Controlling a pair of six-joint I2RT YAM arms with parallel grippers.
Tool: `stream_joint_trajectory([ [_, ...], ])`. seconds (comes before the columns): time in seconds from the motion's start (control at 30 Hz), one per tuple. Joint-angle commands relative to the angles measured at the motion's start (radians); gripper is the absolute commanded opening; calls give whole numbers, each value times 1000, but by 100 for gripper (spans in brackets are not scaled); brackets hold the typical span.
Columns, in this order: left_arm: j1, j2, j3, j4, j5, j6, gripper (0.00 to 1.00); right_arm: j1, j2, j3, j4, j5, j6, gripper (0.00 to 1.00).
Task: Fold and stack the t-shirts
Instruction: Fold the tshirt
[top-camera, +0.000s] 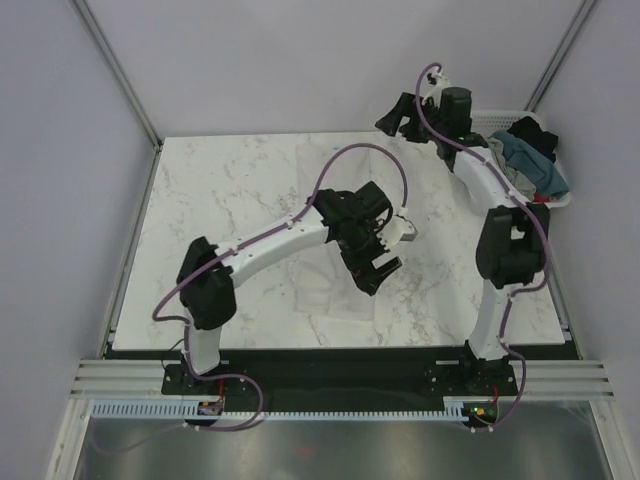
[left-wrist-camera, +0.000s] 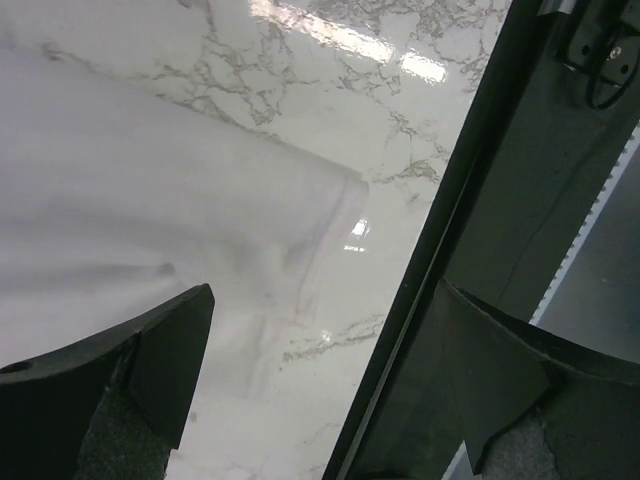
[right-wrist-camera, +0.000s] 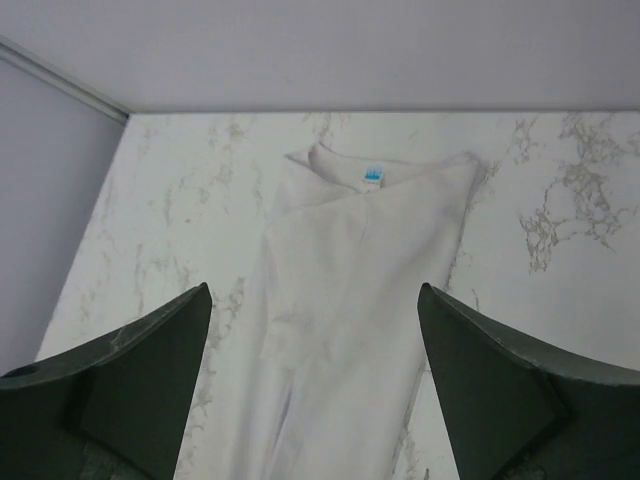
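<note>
A large white t-shirt (top-camera: 325, 295) lies on the marble table from near its back edge almost to its front edge, folded lengthwise into a long strip. In the right wrist view the shirt (right-wrist-camera: 350, 290) shows its collar and a blue label at the far end. In the left wrist view one corner of it (left-wrist-camera: 150, 200) lies flat. My left gripper (top-camera: 378, 272) hangs open well above the shirt's right side, holding nothing (left-wrist-camera: 320, 400). My right gripper (top-camera: 400, 118) is open and empty (right-wrist-camera: 315, 390), raised at the back of the table. Grey, teal (top-camera: 522, 152) and black (top-camera: 535, 133) shirts lie heaped at the back right.
A white lattice basket (top-camera: 490, 118) at the back right corner holds the coloured shirts. The table's dark front edge (left-wrist-camera: 450, 250) runs close beside the left gripper. Grey walls stand behind and to both sides.
</note>
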Motion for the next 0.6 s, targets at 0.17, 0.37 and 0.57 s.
stream_joint_trajectory([
  [0.17, 166, -345, -236, 36, -134, -109, 100, -27, -460, -542, -181, -220, 119, 87],
  [0.37, 403, -387, -426, 71, -29, -275, 98, -27, -635, -959, -139, -302, 265, 85],
  [0.57, 487, -370, -610, 157, 96, -436, 93, -28, -675, -1168, -122, -340, 328, 82],
])
